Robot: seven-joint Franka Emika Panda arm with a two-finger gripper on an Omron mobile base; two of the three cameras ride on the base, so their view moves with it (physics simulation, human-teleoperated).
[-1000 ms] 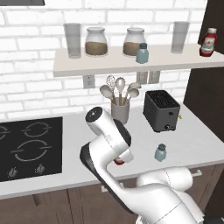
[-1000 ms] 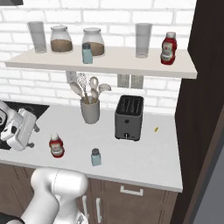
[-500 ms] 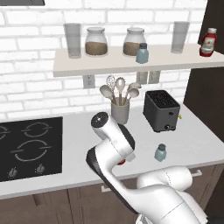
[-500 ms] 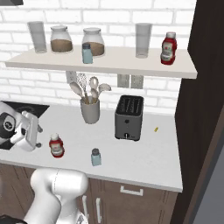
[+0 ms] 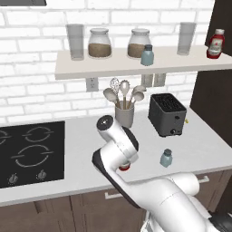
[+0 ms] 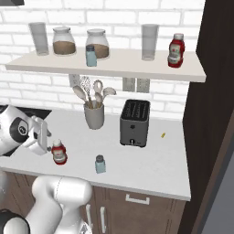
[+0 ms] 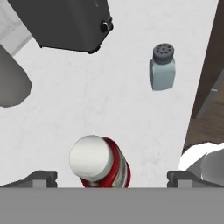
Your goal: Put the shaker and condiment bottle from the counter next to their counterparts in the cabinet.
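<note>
The condiment bottle (image 6: 58, 152), red with a pale cap, stands on the counter's front left; the arm hides most of this bottle (image 5: 123, 168) in the left base view. My gripper (image 6: 47, 147) hangs open just left of it and above it. In the hand view the bottle's cap (image 7: 92, 157) sits between the wide-apart fingertips (image 7: 41, 178), nearer the left one and touching neither. The shaker (image 6: 100, 164) (image 7: 162, 68) (image 5: 166, 158) stands further right. On the cabinet shelf (image 6: 119, 64) stand the counterparts: a matching shaker (image 6: 91, 55) (image 5: 147, 55) and a red bottle (image 6: 176, 50) (image 5: 215, 44).
A dark toaster (image 6: 135, 122) (image 7: 65, 22) and a grey utensil holder (image 6: 94, 114) stand at the back of the counter. A black cooktop (image 5: 27, 152) lies to the left. Two brown-filled jars (image 5: 99, 44) and two tall glasses (image 5: 186, 38) share the shelf. A dark cabinet panel (image 6: 215, 114) borders the right.
My hand has moved right along the counter's front, closing in on the red bottle. Its jaws stayed open, and the bottle and shaker have not moved.
</note>
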